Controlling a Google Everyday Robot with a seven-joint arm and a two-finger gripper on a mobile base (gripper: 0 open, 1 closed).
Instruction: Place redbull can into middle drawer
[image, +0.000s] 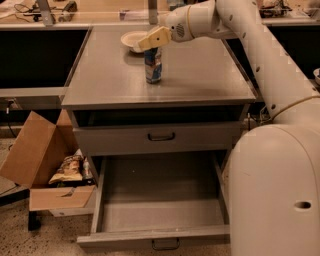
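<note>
The redbull can (153, 66), blue and silver, stands upright on the grey cabinet top (200, 75), near its middle. My gripper (151, 41) reaches in from the upper right and sits right at the can's top, hiding the rim. The middle drawer (160, 212) is pulled fully open below the cabinet front, a deep grey tray with nothing in it and a small dark handle (165, 244) on its front.
A shallow cream bowl (131, 40) sits just behind the can. A shut drawer front with a dark handle (161, 136) is one level higher. An open cardboard box (42, 170) with snack bags stands on the floor at the left. My white base (275, 190) fills the lower right.
</note>
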